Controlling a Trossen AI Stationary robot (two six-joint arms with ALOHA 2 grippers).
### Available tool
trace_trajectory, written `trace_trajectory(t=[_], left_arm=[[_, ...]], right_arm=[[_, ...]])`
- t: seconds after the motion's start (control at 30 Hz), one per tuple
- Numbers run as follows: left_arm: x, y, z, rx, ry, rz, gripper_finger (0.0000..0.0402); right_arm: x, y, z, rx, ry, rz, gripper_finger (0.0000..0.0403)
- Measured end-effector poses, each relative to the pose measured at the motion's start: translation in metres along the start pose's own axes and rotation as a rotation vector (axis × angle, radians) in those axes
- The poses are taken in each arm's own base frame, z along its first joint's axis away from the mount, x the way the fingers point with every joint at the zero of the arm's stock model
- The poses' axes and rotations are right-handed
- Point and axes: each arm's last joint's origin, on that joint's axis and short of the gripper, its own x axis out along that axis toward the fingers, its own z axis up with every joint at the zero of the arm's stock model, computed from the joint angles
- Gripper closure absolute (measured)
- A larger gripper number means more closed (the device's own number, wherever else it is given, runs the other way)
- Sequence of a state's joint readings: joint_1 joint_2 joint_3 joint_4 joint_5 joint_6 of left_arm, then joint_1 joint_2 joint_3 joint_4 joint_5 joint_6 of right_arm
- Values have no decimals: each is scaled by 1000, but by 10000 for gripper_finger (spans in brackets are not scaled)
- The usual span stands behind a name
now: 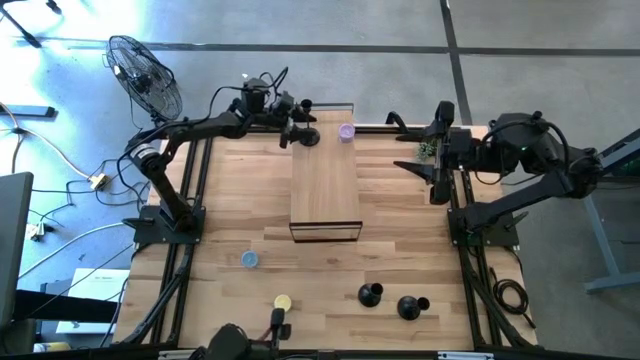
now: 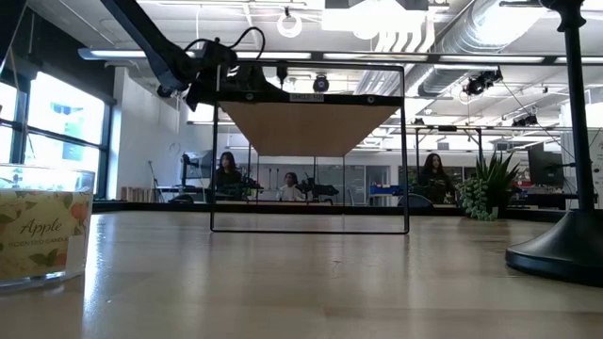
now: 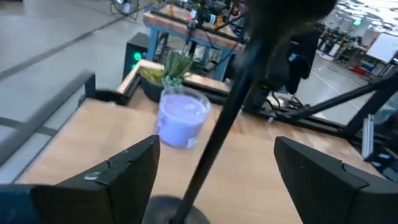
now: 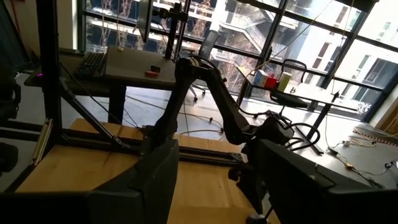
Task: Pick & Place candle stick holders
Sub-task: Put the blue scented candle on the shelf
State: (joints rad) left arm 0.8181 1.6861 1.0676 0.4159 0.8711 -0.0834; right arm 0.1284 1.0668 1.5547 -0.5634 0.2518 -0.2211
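**Holder between spread fingers at the far edge**

We see the left end effector [image 1: 300,133] spread around a candle stick holder [image 1: 309,137] on the raised shelf [image 1: 325,185], beside a purple candle [image 1: 346,131]. Two holders [image 1: 371,294] stand near the desk's [image 1: 410,220] front edge. The right end effector [image 1: 432,165] waits open.

Three black candle stick holders [image 1: 371,294]: two near, one far.

On the table [image 1: 400,230], a raised shelf [image 1: 324,190] stands at centre, one candle stick holder [image 1: 308,136] on its twelve o'clock end, two holders [image 1: 371,294] at five o'clock.
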Motion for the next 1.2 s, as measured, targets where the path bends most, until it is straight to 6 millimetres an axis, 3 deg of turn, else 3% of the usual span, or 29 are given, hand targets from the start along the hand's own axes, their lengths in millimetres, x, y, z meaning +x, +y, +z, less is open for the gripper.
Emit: trace_trajectory(t=[0.37, 0.83, 1.03, 1.2], left_arm=[[-11, -12, 27, 132, -96, 95, 89], [-16, -20, 53, 239, -261, 70, 89], [-17, -27, 81, 268, -293, -40, 89], [-29, -47, 127, 183, -354, -150, 89]], right_arm=[[0, 1, 0, 2, -4, 27, 188], [0, 1, -2, -2, 17, 32, 188], [0, 0, 4, -5, -49, 17, 188], [-1, -1, 7, -15, -73, 11, 188]])
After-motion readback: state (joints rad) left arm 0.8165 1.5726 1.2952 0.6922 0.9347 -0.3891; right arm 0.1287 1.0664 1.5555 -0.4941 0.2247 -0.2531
